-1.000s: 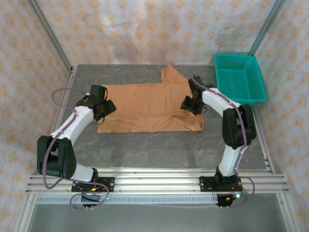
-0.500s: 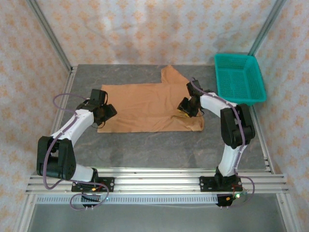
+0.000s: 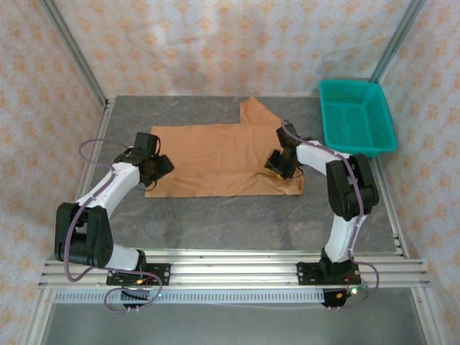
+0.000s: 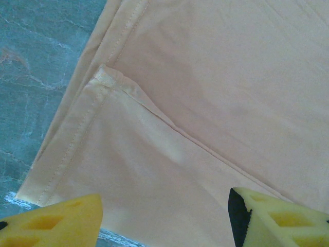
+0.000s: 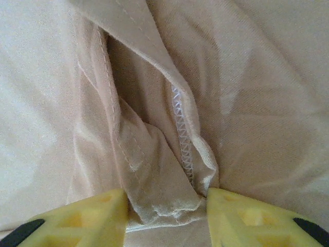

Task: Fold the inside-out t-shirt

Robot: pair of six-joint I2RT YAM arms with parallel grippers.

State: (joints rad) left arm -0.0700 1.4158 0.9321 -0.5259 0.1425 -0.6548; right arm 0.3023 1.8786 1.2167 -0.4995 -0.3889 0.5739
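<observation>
The inside-out t-shirt (image 3: 215, 158) lies spread flat in the middle of the table (image 3: 237, 215). The right hand (image 5: 164, 206) is about to pinch a bunched fold at its right side. The left hand (image 4: 164, 216) hangs released above its left hem corner.

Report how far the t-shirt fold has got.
Done: the t-shirt lies spread flat on the table, one sleeve sticking out at the far side. In hand: nothing yet; the right gripper is about to pinch a bunched fold between its jaws; the left gripper hovers open over the opposite hem. Left: apparently every fold.
</observation>
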